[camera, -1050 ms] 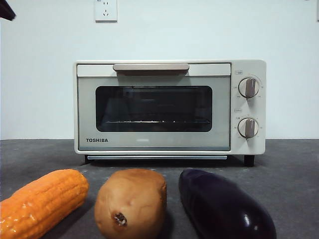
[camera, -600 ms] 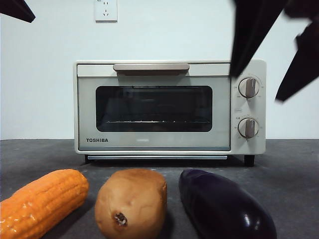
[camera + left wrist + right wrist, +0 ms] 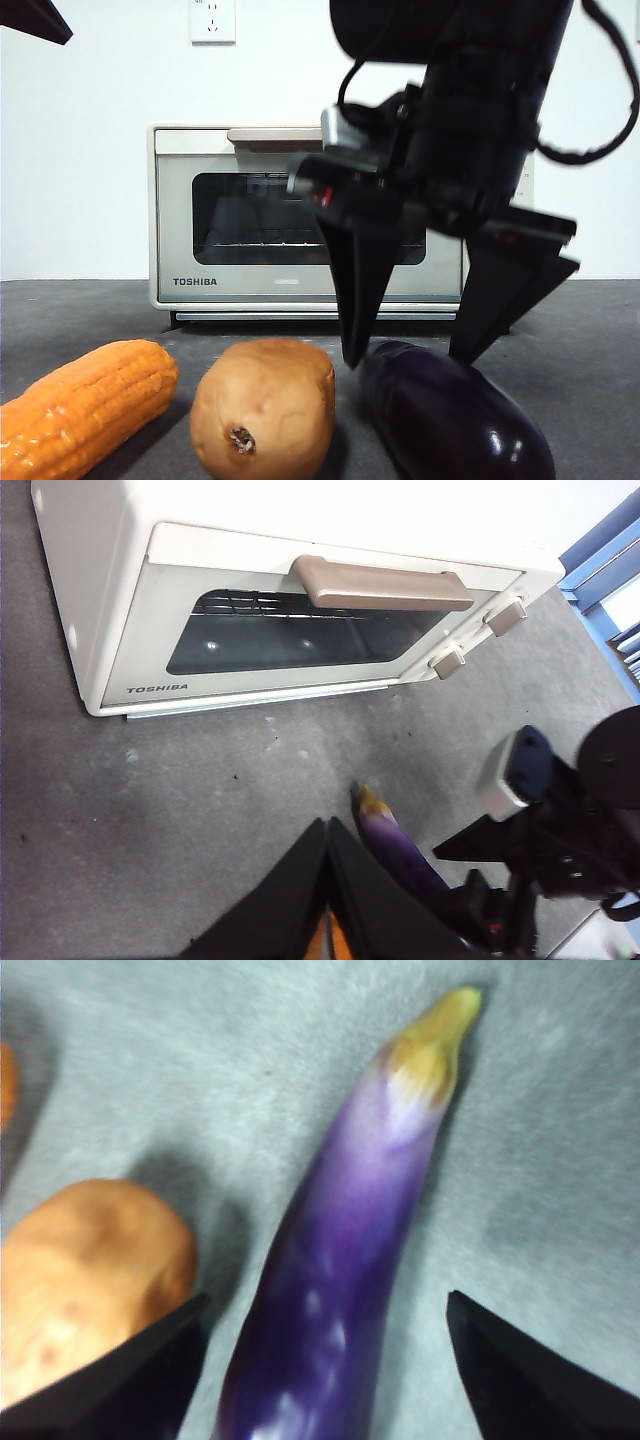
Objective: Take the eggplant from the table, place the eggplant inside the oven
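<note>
Eggplant (image 3: 450, 415) lies flat on the table (image 3: 590, 350), directly below the right gripper (image 3: 415, 355) and between its two jaws. Its rounded glossy end points toward the front camera; in the right wrist view the eggplant (image 3: 340, 1250) tapers away from the gripper to a yellowish stem tip.

Right gripper: jaws spread wide, one on each side of the eggplant. In the front view both tips point down and sit at about the level of the eggplant's top surface; contact cannot be confirmed. In the right wrist view a clear strip of table shows between each jaw and the purple skin. The arm descends steeply from the upper edge of the front view, wrist body and cables large and dark.

Potato (image 3: 262, 408) sits just beside the gripper's one jaw, on the side away from the eggplant, near the eggplant. Corn cob (image 3: 85, 405) lies farther out, beyond the potato.

Oven (image 3: 230, 215) stands behind the gripper, well apart from the vegetables, door shut, partly hidden by the arm.

Left gripper (image 3: 328, 830): jaws pressed together, holding nothing, raised above the table. The left wrist view looks down past it at the oven (image 3: 250, 610), the eggplant's stem end (image 3: 385, 835) and the right arm.
</note>
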{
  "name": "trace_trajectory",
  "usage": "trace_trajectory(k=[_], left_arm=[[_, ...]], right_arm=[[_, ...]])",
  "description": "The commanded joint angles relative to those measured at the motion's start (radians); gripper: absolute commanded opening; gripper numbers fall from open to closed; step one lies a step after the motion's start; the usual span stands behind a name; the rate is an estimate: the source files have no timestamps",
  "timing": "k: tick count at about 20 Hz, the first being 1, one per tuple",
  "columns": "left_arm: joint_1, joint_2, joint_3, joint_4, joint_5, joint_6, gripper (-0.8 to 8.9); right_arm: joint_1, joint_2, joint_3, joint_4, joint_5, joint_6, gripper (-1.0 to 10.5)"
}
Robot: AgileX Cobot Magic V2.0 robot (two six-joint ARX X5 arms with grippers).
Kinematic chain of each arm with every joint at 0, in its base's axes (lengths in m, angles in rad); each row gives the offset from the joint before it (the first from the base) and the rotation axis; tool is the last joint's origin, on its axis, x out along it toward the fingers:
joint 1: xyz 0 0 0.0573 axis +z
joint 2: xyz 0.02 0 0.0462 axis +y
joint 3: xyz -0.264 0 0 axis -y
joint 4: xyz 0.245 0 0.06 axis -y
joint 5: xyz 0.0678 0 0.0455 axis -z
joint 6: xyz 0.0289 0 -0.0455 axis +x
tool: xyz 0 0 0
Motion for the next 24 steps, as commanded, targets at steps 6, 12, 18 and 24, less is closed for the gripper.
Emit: trace_trajectory(k=[6,12,18,24], left_arm=[[-0.003,0.007,0.021,0.011,0.002,0.024,0.04],[-0.003,0.007,0.021,0.010,0.002,0.024,0.04],[-0.003,0.013,0.021,0.019,0.002,0.024,0.04],[-0.062,0.169,0.098,0.047,0.002,0.032,0.04]], right_arm=[[0.010,0.031,0.014,0.010,-0.006,0.020,1.7],[0.010,0.031,0.014,0.011,-0.021,0.020,1.3],[0.010,-0.050,0.046,-0.073,-0.021,-0.005,1.3],[0.010,-0.284,0.093,-0.302,0.016,-0.177,1.3]])
